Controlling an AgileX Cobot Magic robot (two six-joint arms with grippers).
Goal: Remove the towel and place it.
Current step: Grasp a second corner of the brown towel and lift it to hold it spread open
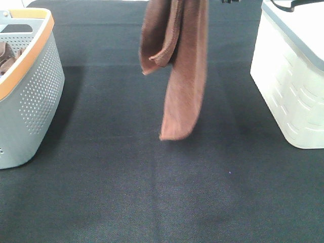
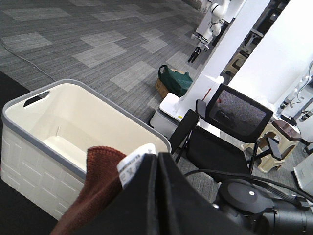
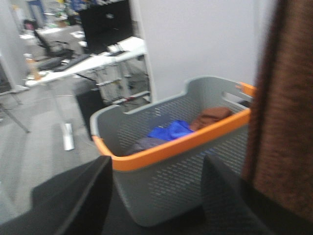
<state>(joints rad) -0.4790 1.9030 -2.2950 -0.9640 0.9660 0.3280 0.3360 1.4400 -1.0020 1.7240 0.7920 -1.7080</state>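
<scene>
The brown towel (image 1: 178, 66) hangs from above the top edge of the exterior high view, over the middle of the black table, with its lower end just above the surface. Neither gripper shows in that view. In the left wrist view my left gripper (image 2: 157, 196) has its fingers pressed together on the towel's (image 2: 93, 191) upper edge, next to a white tag. In the right wrist view my right gripper (image 3: 156, 196) is open with nothing between its fingers, and the towel (image 3: 283, 112) hangs just beside it.
A grey perforated basket with an orange rim (image 1: 30, 86) stands at the table's left and holds several cloths (image 3: 171, 129). A white basket with a grey rim (image 1: 293, 76) stands at the right, and its inside (image 2: 73, 132) shows empty. Black table surface (image 1: 152, 192) lies between them.
</scene>
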